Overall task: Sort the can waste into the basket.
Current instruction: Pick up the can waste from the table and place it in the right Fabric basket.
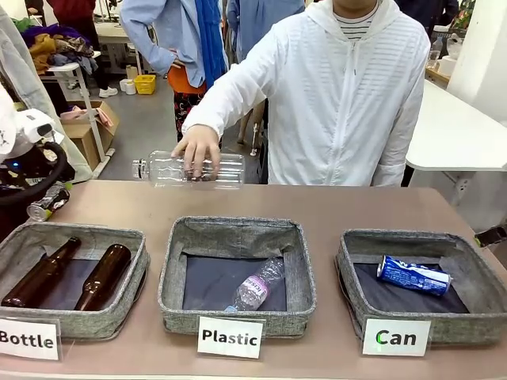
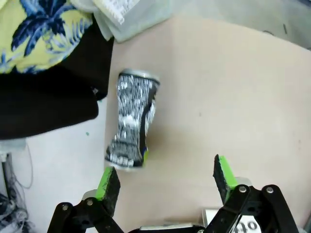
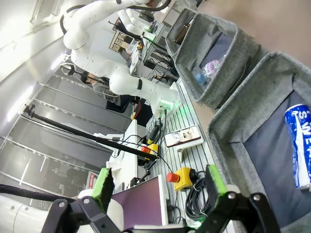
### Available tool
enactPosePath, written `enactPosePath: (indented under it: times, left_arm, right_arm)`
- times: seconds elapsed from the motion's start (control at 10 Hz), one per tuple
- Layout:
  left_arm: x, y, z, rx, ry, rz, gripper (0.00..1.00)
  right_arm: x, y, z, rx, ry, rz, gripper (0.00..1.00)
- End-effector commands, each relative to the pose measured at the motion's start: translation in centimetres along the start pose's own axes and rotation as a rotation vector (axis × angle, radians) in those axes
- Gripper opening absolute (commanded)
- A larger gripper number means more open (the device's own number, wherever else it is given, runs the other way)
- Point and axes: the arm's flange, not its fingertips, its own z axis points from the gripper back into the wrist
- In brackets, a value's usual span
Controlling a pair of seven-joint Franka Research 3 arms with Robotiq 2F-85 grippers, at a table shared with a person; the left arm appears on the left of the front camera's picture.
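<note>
Three grey fabric bins stand in a row along the near edge of the table [image 1: 341, 206], each with one white card in front. The basket [image 1: 346, 273] signed "Can" sits at the near right corner and holds one of the two cans, the blue can [image 1: 413, 275], which lies on its side on the dark lining towards the right wall. The second can, the crushed can [image 1: 46, 203], lies on the bare table at its left edge, beyond the bin signed "Bottle" [image 1: 71, 231]. In the left wrist view it lies lengthwise just past the tip of one finger, and whether it touches that finger cannot be told. The left gripper [image 2: 164, 170] has its two fingers spread wide with nothing between them. The right gripper [image 3: 159, 170] also has its fingers spread and empty, out past the table's right side, with the basket and the blue can beyond it. The "Bottle" bin holds two brown glass bottles [image 1: 104, 275] side by side. There are two clear plastic bottles. One lies in the middle bin signed "Plastic" [image 1: 238, 228]. The other bottle [image 1: 170, 170] is held up over the far edge of the table in the person's hand [image 1: 198, 149].
</note>
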Motion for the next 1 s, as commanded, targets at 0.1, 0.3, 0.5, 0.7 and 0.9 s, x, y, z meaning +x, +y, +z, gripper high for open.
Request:
enactPosePath:
  times: [0.1, 0.3, 0.5, 0.7, 0.9]
  left_arm:
    - [2.7, -0.2, -3.1, 0.104, -0.038, 0.022, 1.00]
    - [2.9, 0.1, -5.1, 0.127, 0.006, 0.016, 1.00]
    - [3.4, 0.5, -7.1, 0.141, 0.030, 0.012, 1.00]
    - [3.7, 0.7, -8.5, 0.143, 0.078, 0.004, 1.00]
    - [3.9, 0.7, -8.9, 0.137, 0.089, 0.005, 1.00]
  right_arm:
    - [0.0, 0.2, 0.1, 0.012, -0.007, 0.020, 1.00]
    - [0.0, 0.2, 0.1, 0.012, -0.007, 0.020, 1.00]
    - [0.0, 0.2, 0.1, 0.012, -0.007, 0.020, 1.00]
    - [0.0, 0.2, 0.1, 0.012, -0.007, 0.020, 1.00]
    - [0.0, 0.2, 0.1, 0.012, -0.007, 0.020, 1.00]
